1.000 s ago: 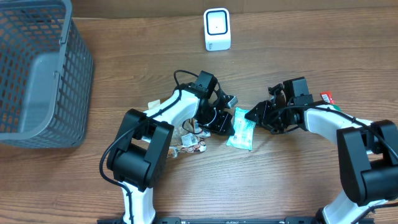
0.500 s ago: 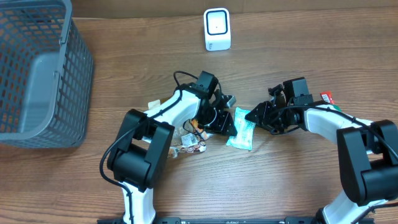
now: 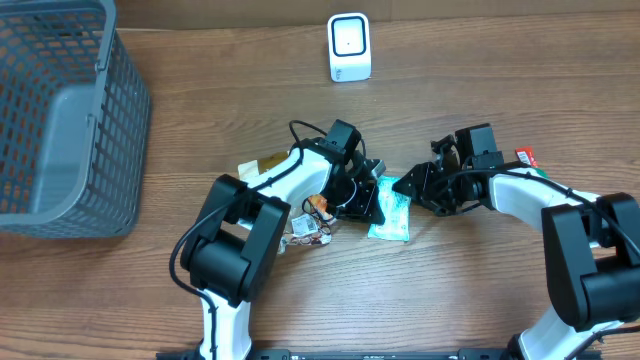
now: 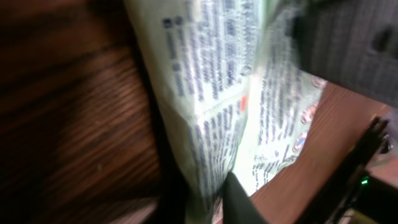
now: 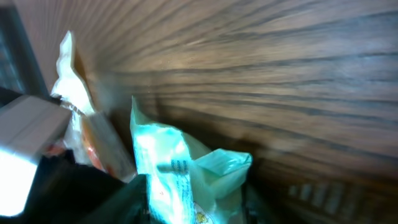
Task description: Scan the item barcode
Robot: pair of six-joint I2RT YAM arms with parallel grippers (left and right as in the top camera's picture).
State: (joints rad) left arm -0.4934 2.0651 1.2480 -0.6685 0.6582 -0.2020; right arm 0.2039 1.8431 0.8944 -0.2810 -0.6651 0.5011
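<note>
Two grippers meet at the mint-green packet, which lies on the wooden table just right of centre in the overhead view.
Your left gripper is clamped on the packet's left edge; in the left wrist view the printed wrapper runs down between its dark fingers. Your right gripper has its jaws apart around the packet's upper right end, and you cannot tell whether they press it. Your white scanner stands well apart at top centre, the grey basket sits at upper left, and other small packets lie left of centre.
</note>
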